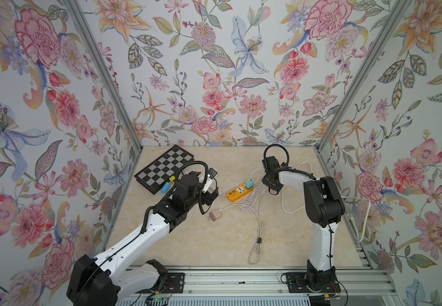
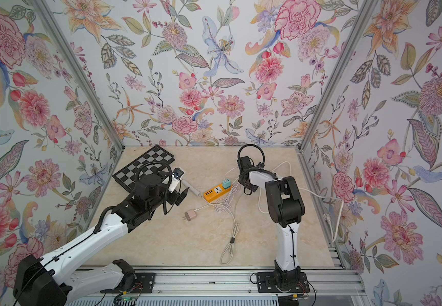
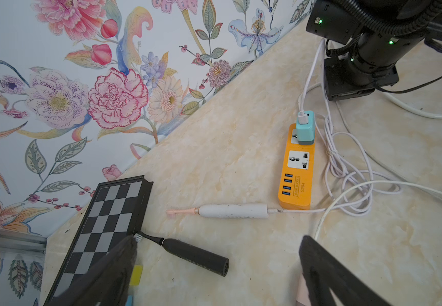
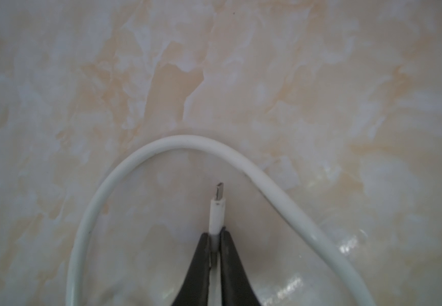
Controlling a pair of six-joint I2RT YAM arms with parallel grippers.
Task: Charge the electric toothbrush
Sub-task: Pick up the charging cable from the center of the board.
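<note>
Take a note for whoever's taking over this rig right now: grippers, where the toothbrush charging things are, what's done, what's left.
Right gripper: jaws shut on the connector end of a thin white cable.
Left gripper: jaws open, empty, near the black toothbrush.
White toothbrush lies by the orange power strip, a cable at its base.
Done: teal adapter plugged into the strip, cable attached. Pink adapter lies unplugged.
Left: probably plug the held connector into the black toothbrush.

Bare worktop (image 1: 201,238) lies open near the front; tangled white cables (image 1: 249,204) and an orange power strip (image 1: 237,191) crowd the middle.
</note>
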